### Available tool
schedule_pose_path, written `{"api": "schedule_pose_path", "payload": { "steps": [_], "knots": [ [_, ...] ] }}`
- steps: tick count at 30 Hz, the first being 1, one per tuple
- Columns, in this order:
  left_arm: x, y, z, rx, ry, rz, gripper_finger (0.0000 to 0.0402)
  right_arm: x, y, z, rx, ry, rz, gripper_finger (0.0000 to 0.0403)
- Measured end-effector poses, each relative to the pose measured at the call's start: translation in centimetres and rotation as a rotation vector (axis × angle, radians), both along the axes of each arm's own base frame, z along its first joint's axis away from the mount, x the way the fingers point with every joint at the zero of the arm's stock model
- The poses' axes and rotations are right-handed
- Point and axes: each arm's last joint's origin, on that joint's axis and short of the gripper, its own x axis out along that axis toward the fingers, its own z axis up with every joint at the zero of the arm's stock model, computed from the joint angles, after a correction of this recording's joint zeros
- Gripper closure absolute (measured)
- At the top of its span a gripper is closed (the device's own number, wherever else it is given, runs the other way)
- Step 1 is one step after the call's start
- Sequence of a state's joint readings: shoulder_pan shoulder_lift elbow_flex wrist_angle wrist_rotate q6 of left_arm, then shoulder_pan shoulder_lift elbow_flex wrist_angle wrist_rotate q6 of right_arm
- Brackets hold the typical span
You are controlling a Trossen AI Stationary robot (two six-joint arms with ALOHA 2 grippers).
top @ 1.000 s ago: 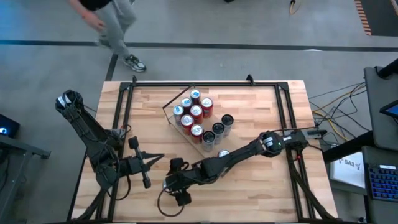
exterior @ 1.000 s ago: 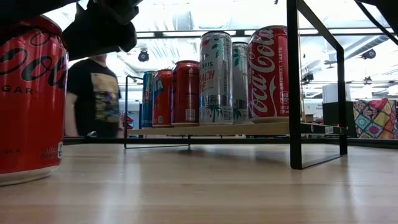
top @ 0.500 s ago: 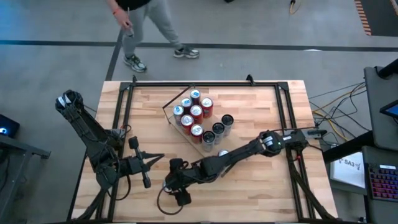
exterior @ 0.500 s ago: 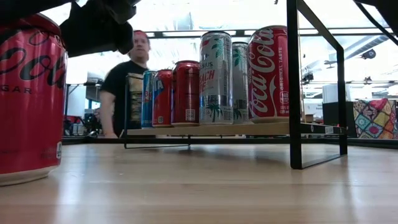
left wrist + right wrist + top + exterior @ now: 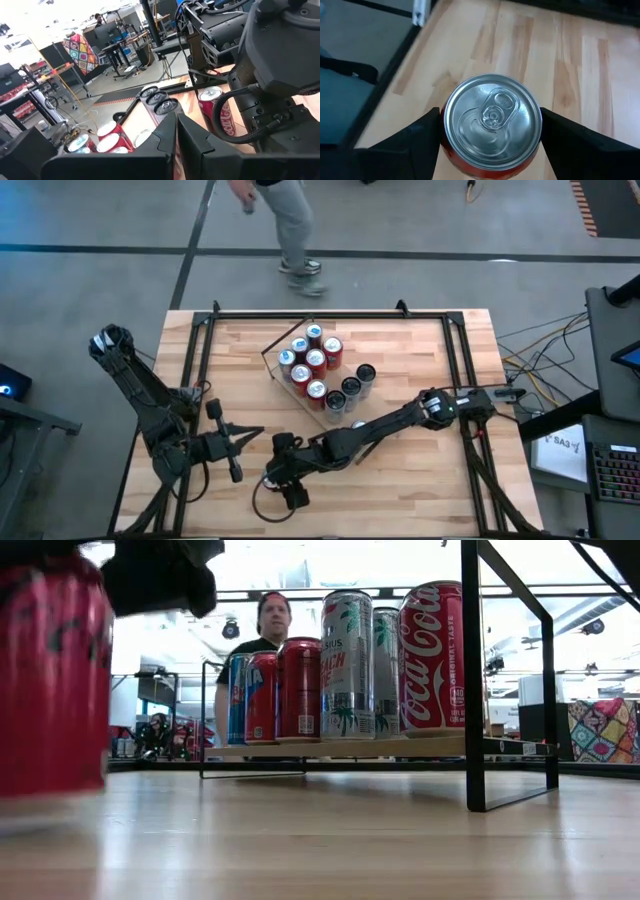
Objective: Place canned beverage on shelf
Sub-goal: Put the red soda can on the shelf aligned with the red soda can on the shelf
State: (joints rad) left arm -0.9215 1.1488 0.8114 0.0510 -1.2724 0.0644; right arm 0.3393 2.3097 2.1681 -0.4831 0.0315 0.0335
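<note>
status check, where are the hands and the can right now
Right hand down over red can, fingers at both sides, touching. Left hand shut, parked beside it. Shelf holds cans; near end bare. Nothing blocking.

**Materials and surface finishes**

Red can (image 5: 491, 125): glossy painted wall, brushed silver metal lid, flanked by matt black fingers (image 5: 405, 147). Table (image 5: 420, 485): pale wood planks, smooth, faint sheen, black metal frame. Shelf (image 5: 340, 749): light wood; shelved cans (image 5: 347, 665) shiny printed metal.

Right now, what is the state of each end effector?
Left end effector: shut, holding nothing.
Right end effector: fingers against a red can.
</note>
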Motion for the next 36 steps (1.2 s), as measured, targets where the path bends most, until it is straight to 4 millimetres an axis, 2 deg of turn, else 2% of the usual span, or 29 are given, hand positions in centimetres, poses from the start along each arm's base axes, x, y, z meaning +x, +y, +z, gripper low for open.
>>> {"api": "schedule_pose_path", "payload": {
  "steps": [3,11,14,18,23,30,33,36],
  "knots": [
    [0.1,-0.1,1.0,0.026,0.0,-0.004,0.0402,-0.5,-0.1,1.5,0.007,-0.016,0.018,0.0126],
    [0.2,-0.2,2.6,0.129,0.024,-0.014,0.0402,-3.6,-1.2,8.1,0.0,-0.047,0.027,0.0125],
    [0.1,-0.2,2.6,0.152,0.033,-0.016,0.0402,-5.2,-1.8,10.2,-0.008,-0.029,0.019,0.0125],
    [0.1,-0.2,2.6,0.154,0.034,-0.018,0.0402,-7.8,-3.0,14.4,-0.003,-0.074,-0.039,0.0123],
    [0.2,-0.3,2.5,0.164,0.043,-0.065,0.0402,-11.4,-5.1,18.8,-0.028,-0.134,-0.207,0.0124],
    [1.0,0.3,2.5,0.183,0.061,-0.095,0.0402,-16.4,-9.9,22.6,-0.146,-0.164,-0.65,0.012],
    [1.7,0.8,2.5,0.188,0.072,-0.113,0.0402,-17.5,-12.2,23.1,-0.158,-0.146,-0.745,0.0121],
    [2.3,1.4,2.5,0.193,0.081,-0.117,0.0402,-17.9,-14.2,22.6,-0.183,-0.089,-0.79,0.0123]
  ]
}}
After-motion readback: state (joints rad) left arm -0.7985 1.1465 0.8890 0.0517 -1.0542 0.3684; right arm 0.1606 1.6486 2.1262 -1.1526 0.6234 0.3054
